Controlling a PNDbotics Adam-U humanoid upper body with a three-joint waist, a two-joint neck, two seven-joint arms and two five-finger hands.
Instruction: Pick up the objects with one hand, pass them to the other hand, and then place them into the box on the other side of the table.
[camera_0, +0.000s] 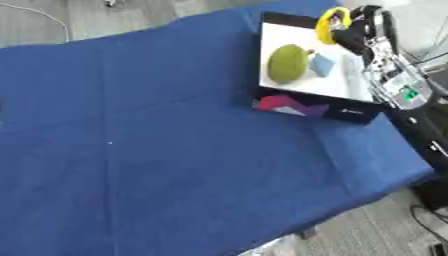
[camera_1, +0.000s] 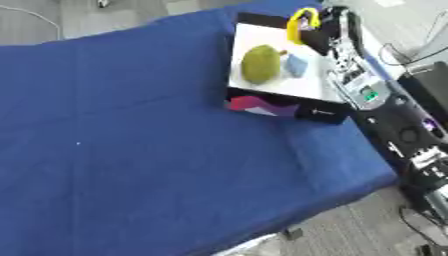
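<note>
The left robot hand shows in neither view, so nothing can be said of it, and the left and middle of the worktop (camera_0: 157, 150) carry only a blue cloth, matte and soft, creased in long shallow folds. Toward two o'clock sits the box (camera_0: 350, 87), shallow and rectangular, white inside with a dark outer wall printed in red and purple facets. Within it lie a green fruit (camera_0: 288, 63), rounded and dull-skinned with a small stem end, and just beside it at three o'clock a small pale blue block (camera_0: 323, 65) with flat faces. Over the box's far right corner, at about one o'clock, the right robot hand (camera_0: 354, 34) is curled on a yellow ring (camera_0: 330, 23), a smooth glossy loop held above the white floor; the fingers look clenched round it, though the dark hand blurs into the arm there. My judgement is that this is the placing step. The risk is a release from this height over the corner: a hard, round ring could bounce or roll over the low wall, or strike the block and push it into the fruit. If the fingers hook the loop on opening, the ring could be dragged back out
</note>
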